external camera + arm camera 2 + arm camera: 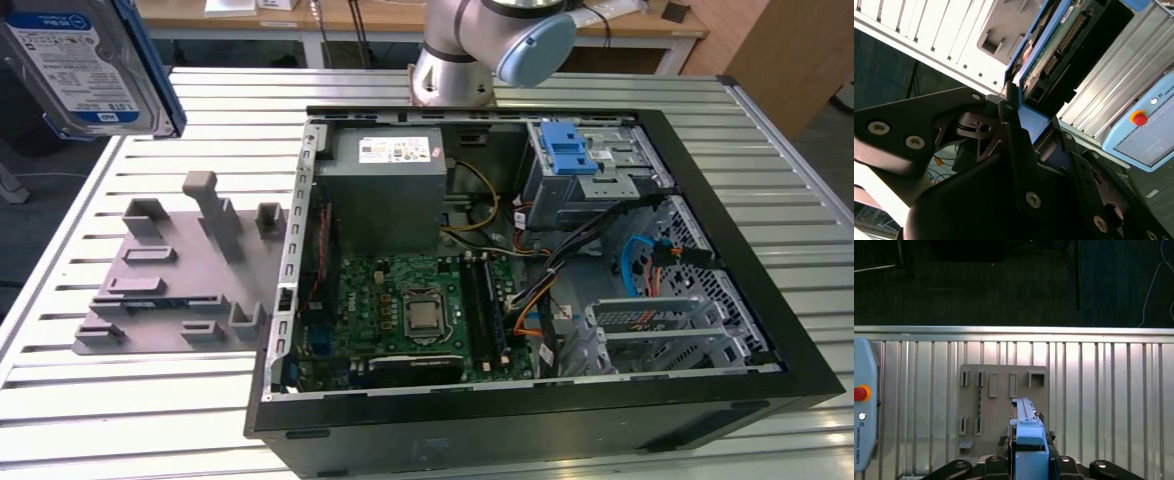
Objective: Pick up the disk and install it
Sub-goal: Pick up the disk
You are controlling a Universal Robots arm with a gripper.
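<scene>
The disk [87,65], silver with a white-and-blue label and blue rails, hangs high above the table at the exterior view's upper left, beyond the grey fixture plate. In the first wrist view the disk [1028,432] stands edge-on between the black fingers [1064,463], with my gripper [1030,461] shut on it above the fixture plate [999,390]. The second wrist view shows the disk's green circuit board [1054,50] and blue rail clamped by the gripper [1026,117].
An open computer case [287,300] lies on the slatted table, with a grey power-supply box [387,180], motherboard [400,310] and a drive cage with a blue latch [574,155]. The arm's base [461,60] stands behind it. A teach pendant [861,405] lies nearby.
</scene>
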